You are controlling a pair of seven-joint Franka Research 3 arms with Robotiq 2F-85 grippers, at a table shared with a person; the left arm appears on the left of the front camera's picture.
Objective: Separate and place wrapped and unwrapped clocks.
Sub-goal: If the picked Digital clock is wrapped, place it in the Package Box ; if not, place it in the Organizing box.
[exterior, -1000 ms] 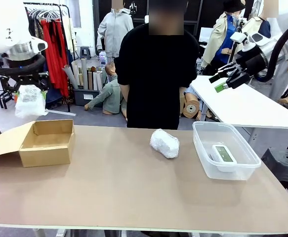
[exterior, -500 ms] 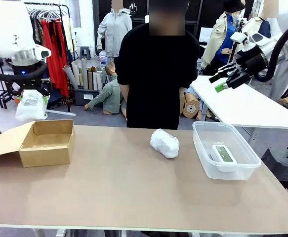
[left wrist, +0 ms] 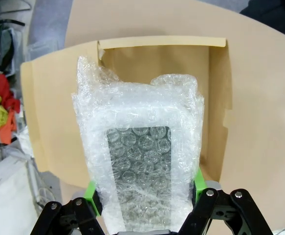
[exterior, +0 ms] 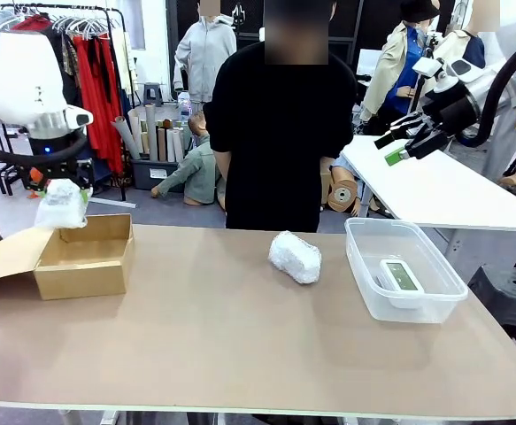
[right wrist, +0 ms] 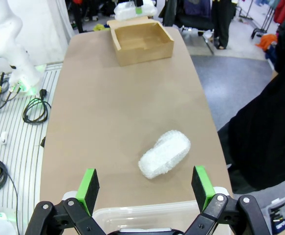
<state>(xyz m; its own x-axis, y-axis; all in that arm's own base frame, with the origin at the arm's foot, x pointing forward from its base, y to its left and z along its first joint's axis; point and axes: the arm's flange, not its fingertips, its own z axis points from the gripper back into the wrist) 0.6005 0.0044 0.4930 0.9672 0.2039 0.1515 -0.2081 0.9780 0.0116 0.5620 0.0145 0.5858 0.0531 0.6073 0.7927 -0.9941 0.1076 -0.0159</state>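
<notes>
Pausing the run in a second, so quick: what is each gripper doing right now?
Left gripper: closed on a bubble-wrapped bundle, above the cardboard box.
Right gripper: open, holding nothing.

- flat bundle (exterior: 61, 205): bubble wrap, grey screen showing through; clamped upright in left gripper (left wrist: 144, 188), hanging above box (exterior: 80, 276).
- round bundle (exterior: 295, 257): lumpy white, lying on table (exterior: 196, 336), far middle.
- clock (exterior: 402, 275): bare white, screen up, inside bin (exterior: 417, 307).
</notes>
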